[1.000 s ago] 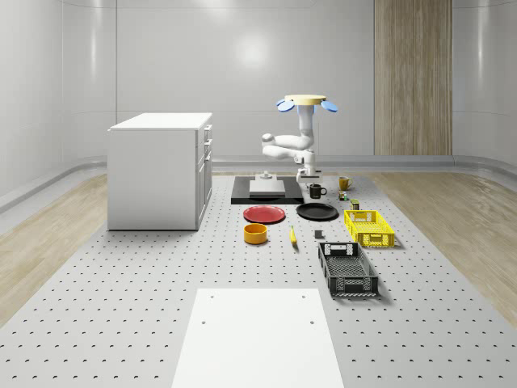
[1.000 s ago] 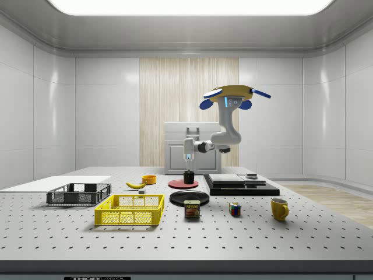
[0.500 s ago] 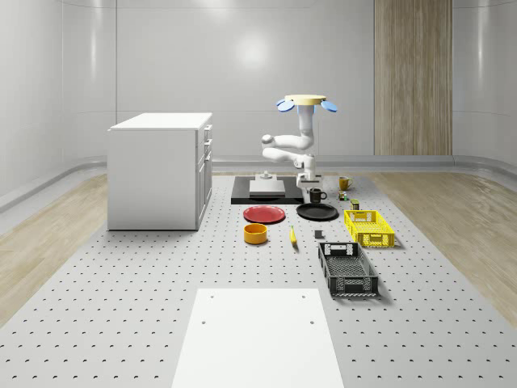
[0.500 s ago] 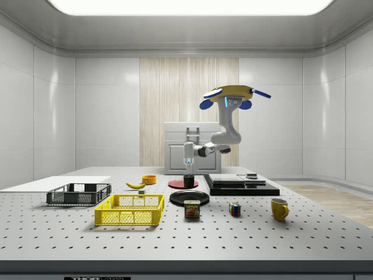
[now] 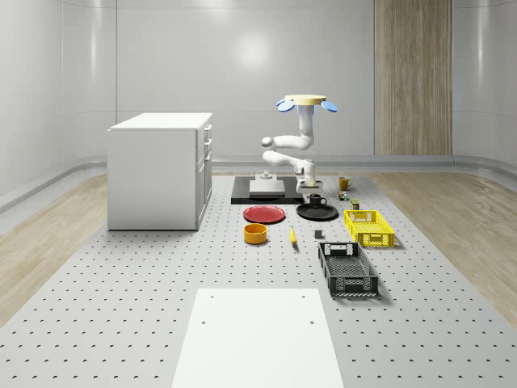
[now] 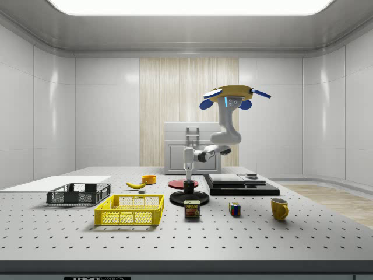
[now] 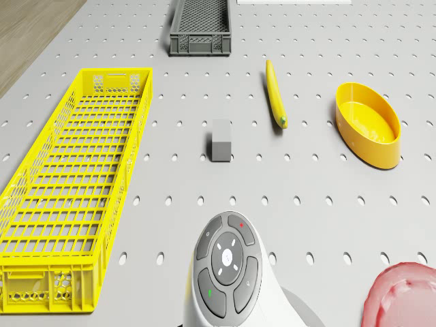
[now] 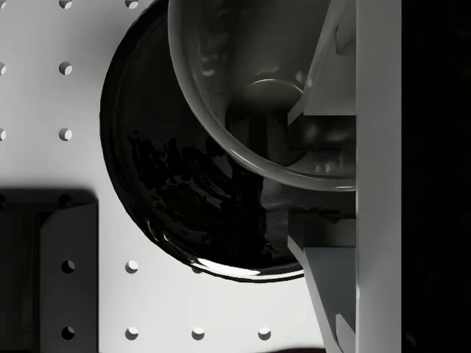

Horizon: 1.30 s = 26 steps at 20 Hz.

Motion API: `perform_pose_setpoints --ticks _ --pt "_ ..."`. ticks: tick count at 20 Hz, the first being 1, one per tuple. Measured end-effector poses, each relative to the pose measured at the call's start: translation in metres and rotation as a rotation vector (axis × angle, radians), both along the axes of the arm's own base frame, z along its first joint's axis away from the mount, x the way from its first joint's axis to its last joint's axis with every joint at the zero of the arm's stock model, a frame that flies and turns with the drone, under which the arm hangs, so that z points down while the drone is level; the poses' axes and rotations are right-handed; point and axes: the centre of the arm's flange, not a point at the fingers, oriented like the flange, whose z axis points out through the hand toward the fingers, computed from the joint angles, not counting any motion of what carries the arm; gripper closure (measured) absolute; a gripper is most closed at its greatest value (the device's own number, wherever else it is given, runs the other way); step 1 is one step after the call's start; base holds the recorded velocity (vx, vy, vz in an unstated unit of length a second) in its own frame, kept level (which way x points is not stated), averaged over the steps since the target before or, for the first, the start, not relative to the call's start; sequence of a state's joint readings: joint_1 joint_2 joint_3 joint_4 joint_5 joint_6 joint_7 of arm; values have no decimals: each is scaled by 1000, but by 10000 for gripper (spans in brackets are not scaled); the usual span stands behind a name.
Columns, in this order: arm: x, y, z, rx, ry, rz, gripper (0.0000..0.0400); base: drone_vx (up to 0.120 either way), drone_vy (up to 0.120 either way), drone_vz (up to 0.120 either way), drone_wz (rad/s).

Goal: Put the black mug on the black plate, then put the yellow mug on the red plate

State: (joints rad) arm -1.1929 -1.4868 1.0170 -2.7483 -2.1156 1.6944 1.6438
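The black mug [image 5: 316, 200] is upright over the black plate [image 5: 321, 214], its base at the plate's surface; I cannot tell whether it touches. My gripper [image 5: 312, 192] is open around the mug's rim from above. In the side view the gripper [image 6: 187, 178] is at the black mug [image 6: 189, 186] over the black plate [image 6: 189, 199]. The wrist view looks into the mug [image 8: 250, 88], with the plate [image 8: 184, 191] underneath. The drone [image 5: 306, 103] hovers above the dark platform behind. The yellow mug [image 5: 344, 183] stands at the back right, the red plate [image 5: 264, 214] left of the black plate.
A yellow crate [image 5: 368, 227] and a black crate [image 5: 347, 269] lie on the whole-scene view's right. A banana [image 7: 276, 94], a yellow bowl [image 7: 368, 133] and a grey block [image 7: 221, 139] sit in front of the plates. A white cabinet [image 5: 160, 170] stands left. A can [image 6: 192, 209] and a cube [image 6: 234, 209] lie nearby.
The arm carried the black mug forward and down, from behind the black plate to its middle. The drone stayed in place.
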Motion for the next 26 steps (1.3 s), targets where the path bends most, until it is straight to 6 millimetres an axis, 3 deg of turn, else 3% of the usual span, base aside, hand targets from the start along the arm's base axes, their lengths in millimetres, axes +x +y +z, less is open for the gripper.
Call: perform_pose_setpoints --ticks 6,7,9,11,14,22,26 --pt "0 0 24 0 0 0 290 0 0 0 0" --pt "0 0 27 0 0 0 226 0 0 0 0" --pt "0 0 30 0 0 0 137 0 0 0 0" --pt "0 0 29 0 0 0 83 0 0 0 0" --pt "0 0 21 0 0 0 39 0 0 0 0" --pt "0 0 3 0 0 0 5 0 0 120 0" --pt "0 0 1 0 0 0 2 -70 110 120 0"
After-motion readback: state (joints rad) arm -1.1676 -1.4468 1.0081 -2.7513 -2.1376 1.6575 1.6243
